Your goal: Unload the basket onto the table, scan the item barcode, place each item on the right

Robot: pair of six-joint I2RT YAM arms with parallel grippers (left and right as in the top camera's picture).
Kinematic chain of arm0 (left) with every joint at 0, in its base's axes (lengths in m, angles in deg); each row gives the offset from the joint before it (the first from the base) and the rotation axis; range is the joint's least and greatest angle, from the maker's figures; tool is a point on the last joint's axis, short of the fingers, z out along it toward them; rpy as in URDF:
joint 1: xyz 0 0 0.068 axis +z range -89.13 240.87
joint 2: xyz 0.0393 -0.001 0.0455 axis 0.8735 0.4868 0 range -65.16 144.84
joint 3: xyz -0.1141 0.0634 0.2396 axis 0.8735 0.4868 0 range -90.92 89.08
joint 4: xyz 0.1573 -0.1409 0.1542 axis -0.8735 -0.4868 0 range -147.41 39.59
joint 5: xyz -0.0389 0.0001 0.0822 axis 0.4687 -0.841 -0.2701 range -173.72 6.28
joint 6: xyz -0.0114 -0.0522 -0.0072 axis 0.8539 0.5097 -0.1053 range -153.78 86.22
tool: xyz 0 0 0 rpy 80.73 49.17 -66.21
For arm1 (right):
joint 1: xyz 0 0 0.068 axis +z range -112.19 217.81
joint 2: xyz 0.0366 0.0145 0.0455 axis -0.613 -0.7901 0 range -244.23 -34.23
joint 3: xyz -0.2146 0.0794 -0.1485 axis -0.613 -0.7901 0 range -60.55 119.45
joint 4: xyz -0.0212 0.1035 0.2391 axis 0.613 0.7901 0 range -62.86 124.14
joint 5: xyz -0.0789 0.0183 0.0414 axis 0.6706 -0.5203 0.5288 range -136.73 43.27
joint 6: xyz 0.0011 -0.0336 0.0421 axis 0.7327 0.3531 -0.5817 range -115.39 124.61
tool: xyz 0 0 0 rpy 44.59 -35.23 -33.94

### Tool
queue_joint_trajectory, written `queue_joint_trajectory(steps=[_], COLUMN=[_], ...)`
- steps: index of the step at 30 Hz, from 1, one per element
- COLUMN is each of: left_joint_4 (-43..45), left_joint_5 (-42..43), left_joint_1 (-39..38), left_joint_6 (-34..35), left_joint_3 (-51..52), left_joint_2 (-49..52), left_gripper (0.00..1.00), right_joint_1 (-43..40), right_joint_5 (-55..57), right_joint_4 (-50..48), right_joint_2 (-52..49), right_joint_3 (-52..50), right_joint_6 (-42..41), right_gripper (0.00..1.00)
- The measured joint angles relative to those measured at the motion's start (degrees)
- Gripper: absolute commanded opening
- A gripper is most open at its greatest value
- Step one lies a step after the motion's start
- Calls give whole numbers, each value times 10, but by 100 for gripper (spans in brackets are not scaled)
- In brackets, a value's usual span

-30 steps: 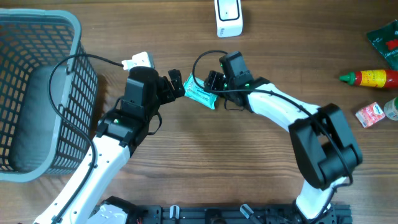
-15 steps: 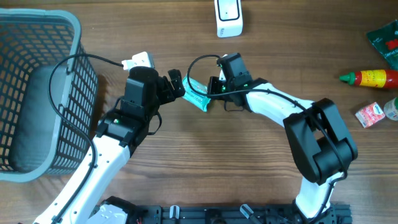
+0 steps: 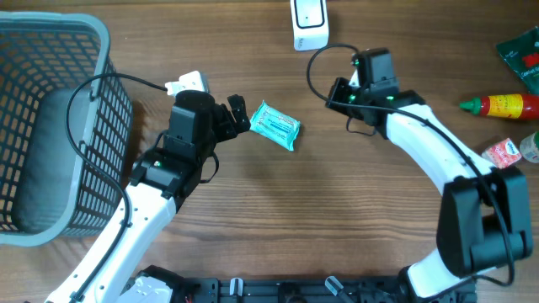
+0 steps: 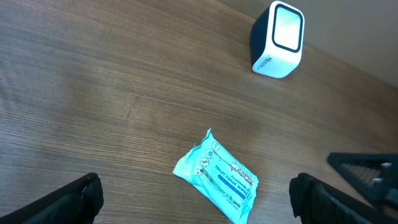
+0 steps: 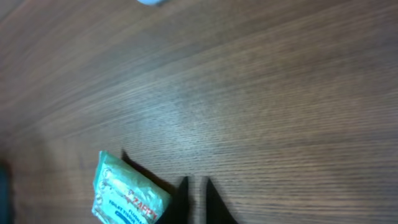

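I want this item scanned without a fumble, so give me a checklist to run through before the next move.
1. Teal packet lies free, nothing gripping it: ok.
2. Left tool open, well above the table: ok.
3. Right tool shut, empty, away from the packet: ok.
4. Scanner upright, nothing blocking it: ok.
5. Which packet face carries the barcode: cannot tell.

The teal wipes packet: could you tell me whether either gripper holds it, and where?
Neither holds it. The teal wipes packet lies free on the table, well below the open left gripper; the right gripper is shut and empty.
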Motion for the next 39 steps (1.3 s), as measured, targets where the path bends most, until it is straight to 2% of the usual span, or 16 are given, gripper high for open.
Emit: queue_joint_trajectory(steps=[3, 5, 7, 10, 13, 17, 23, 25, 28, 30, 39], left_joint_4=[-1, -1, -1, -1, -2, -2, -2, -1, -2, -2, -2], left_joint_5=[0, 0, 0, 0, 0, 0, 0, 0, 0, 0, 0], left_joint_1=[0, 0, 0, 0, 0, 0, 0, 0, 0, 0, 0], left_joint_6=[0, 0, 0, 0, 0, 0, 0, 0, 0, 0, 0], left_joint_3=[0, 0, 0, 0, 0, 0, 0, 0, 0, 0, 0], left_joint_2=[0, 0, 0, 0, 0, 0, 0, 0, 0, 0, 0], left_gripper=[100, 100, 100, 100, 100, 100, 100, 100, 100, 100, 100], right_joint_1=[1, 10, 24, 51, 76, 95, 105, 103, 103, 103, 69], right_joint_5=[-40, -68, -87, -108, -123, -125, -128, -136, -140, -141, -140], right_joint_4=[10, 25, 38, 72, 82, 51, 22, 15, 8, 3, 14], right_joint_2=[4, 4, 4, 2, -14, -51, -120, -123, -124, -123, -123], right_joint_3=[0, 0, 0, 0, 0, 0, 0, 0, 0, 1, 4], right_joint_6=[31, 42, 38, -31, -127, -185, -227, -237, -247, -250, -250], right_gripper=[60, 60, 54, 45, 43, 44, 41, 36, 21, 4, 4])
